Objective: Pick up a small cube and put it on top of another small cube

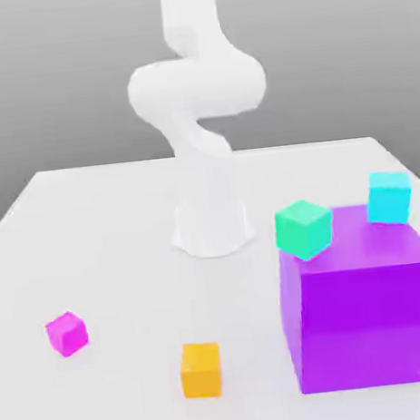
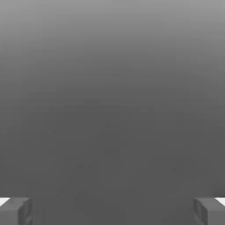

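Magenta cube is seen on the table, apart from the orange cube. The 2 fingers are spread wide, presumably so that 1 small cube can be admitted.

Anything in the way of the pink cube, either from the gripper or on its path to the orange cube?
Nothing visible stands between the pink cube and the orange cube; bare table lies between them. The gripper is open, but I can't tell its route to the pink cube.
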Robot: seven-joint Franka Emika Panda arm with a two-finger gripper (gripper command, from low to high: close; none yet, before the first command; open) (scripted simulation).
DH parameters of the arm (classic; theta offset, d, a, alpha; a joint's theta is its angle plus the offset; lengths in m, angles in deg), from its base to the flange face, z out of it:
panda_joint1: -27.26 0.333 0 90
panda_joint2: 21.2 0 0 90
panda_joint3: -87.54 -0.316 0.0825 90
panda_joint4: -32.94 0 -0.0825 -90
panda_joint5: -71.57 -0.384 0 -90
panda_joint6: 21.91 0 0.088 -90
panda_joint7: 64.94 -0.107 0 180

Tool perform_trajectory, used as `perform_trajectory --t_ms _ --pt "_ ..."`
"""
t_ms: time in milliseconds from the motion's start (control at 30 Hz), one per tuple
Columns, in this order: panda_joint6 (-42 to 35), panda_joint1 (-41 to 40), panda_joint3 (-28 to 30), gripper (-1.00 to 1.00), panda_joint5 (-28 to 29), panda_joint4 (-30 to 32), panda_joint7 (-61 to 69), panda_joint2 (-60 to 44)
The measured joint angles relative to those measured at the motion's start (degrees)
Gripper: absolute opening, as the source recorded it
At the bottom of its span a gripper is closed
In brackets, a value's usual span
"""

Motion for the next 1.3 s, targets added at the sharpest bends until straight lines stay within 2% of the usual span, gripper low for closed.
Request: perform_trajectory --t_ms 300,500,633,733,900,933,1167,1300 --pt "12.19 -9.81 6.86 0.00 3.50 10.64 -3.19 -19.19" --pt "20.15 -15.10 12.69 0.00 2.90 17.56 -3.16 -31.61" --pt "25.49 -19.14 15.70 0.00 -1.21 22.20 -0.53 -40.14" --pt "29.66 -21.19 15.33 0.00 -7.62 23.99 3.91 -46.67" --pt "37.61 -28.72 6.08 0.00 -16.27 22.19 10.45 -57.06" --pt "38.94 -30.14 4.49 -1.00 -17.05 21.84 11.09 -58.68" --pt "39.09 -30.51 4.13 -1.00 -16.94 21.81 10.98 -58.88" --pt "33.73 -26.85 9.15 -1.00 -11.13 23.39 6.51 -51.96"
